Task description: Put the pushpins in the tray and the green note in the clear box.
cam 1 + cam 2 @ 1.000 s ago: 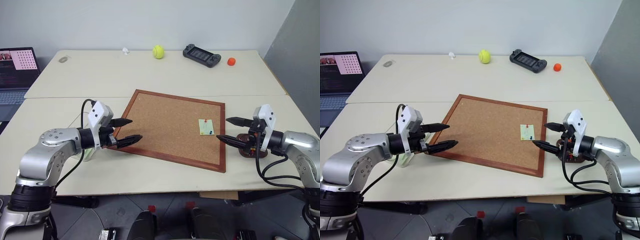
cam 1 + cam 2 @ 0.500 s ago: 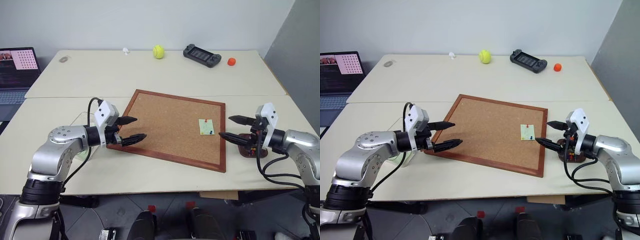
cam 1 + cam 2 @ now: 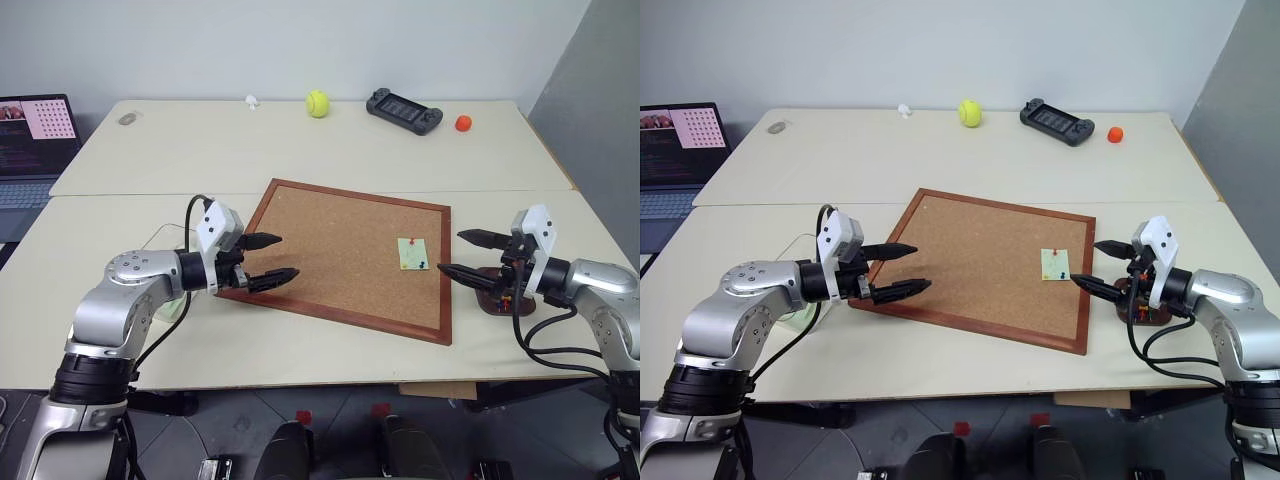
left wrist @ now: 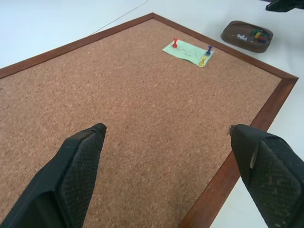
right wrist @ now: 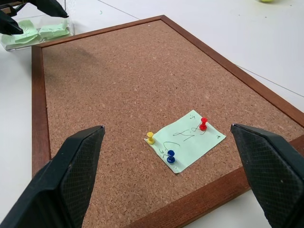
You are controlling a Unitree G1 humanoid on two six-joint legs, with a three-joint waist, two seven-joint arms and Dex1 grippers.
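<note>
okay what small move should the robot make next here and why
Probably ease the open right gripper toward the red pushpin. The green note is pinned to the cork board by three pins, so pins likely come out first.

A pale cream table [image 3: 300, 150] carries it all, and the cork board [image 3: 345, 255] sits at an angle in the middle, toward the front. Just off its right edge lies the tray [image 3: 497, 302]; just off its left edge, the clear box [image 3: 798, 250]. Well behind the board sit a tennis ball [image 3: 317, 103], a game controller [image 3: 403, 110] and an orange-red ball [image 3: 462, 123].
</note>
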